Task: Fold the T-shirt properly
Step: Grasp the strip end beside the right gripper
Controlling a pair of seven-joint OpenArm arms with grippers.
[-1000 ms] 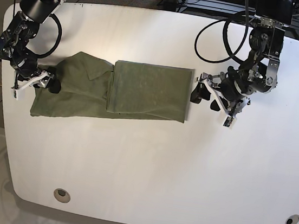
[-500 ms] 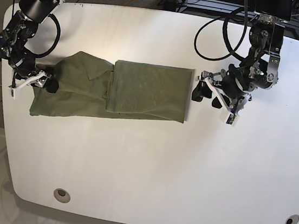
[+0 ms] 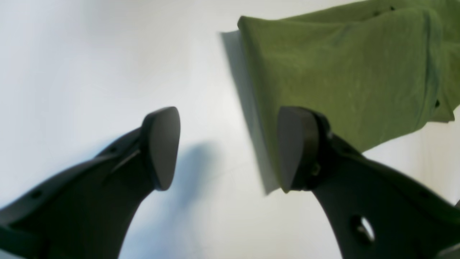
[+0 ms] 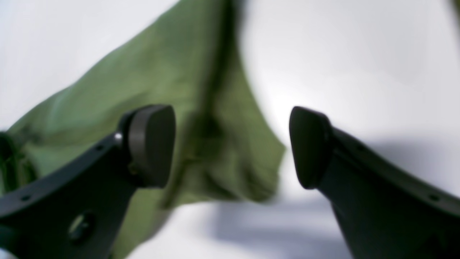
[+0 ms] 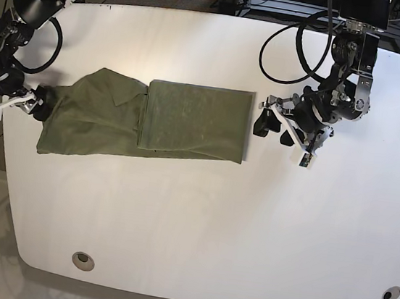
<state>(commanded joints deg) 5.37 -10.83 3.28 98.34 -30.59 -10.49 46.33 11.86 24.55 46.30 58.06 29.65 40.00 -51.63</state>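
Base view: the T-shirt [image 5: 196,121] lies on the desk [image 5: 197,229], spanning from left of center to the middle of the frame; its right portion is folded into a rectangular panel. No writing is legible on the visible fabric. The left hand [image 5: 273,135], right of center, is open beside the panel's right edge. The right hand [image 5: 38,109], at the left, is open near the shirt's left end. The left wrist view cuts off the shirt at the upper right. In the right wrist view, the fabric is blurred and partly hidden behind one finger.
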